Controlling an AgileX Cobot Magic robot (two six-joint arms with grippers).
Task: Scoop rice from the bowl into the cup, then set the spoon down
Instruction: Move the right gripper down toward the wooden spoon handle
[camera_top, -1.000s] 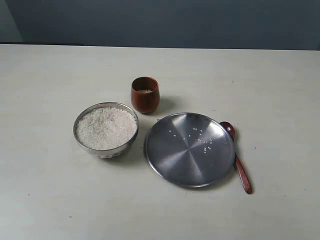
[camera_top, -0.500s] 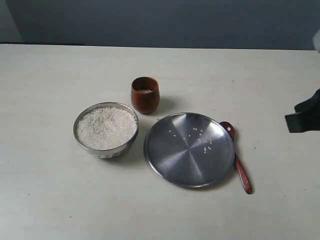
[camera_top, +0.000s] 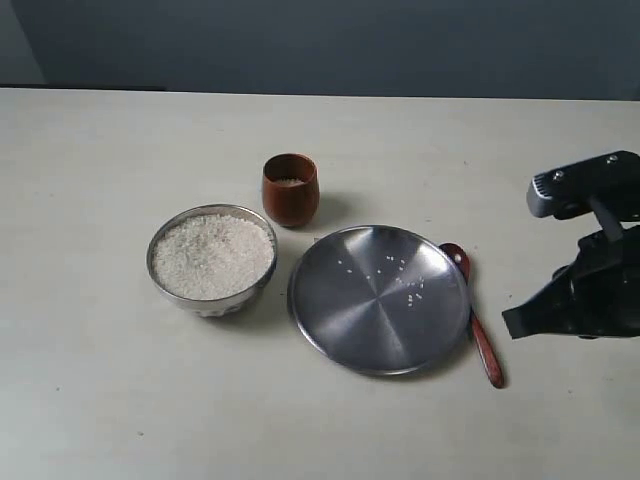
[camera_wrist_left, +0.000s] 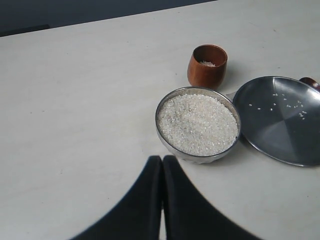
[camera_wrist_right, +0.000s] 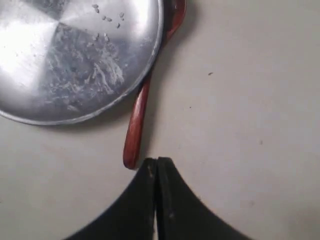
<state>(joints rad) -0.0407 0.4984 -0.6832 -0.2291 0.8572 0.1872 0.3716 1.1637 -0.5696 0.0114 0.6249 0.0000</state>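
The steel bowl (camera_top: 157, 270) stands left of centre, heaped with white rice (camera_top: 212, 256). Behind it is the reddish-brown cup (camera_top: 291, 190), with a little rice inside. The wooden spoon (camera_top: 476, 322) lies flat on the table against the right rim of the steel plate (camera_top: 340, 320). My right gripper (camera_top: 512, 326) has come in from the right edge and hangs a short way right of the spoon's handle, shut and empty. In the right wrist view its tips (camera_wrist_right: 156, 161) sit just beside the handle end (camera_wrist_right: 131, 159). My left gripper (camera_wrist_left: 162, 159) is shut, empty, high above the table.
A few stray grains (camera_top: 410, 297) lie on the plate. The pale table (camera_top: 100, 400) runs back to a dark wall.
The right arm has come into the exterior view from the right edge and moved down and left toward the spoon's handle. Bowl, cup, plate and spoon have stayed put.
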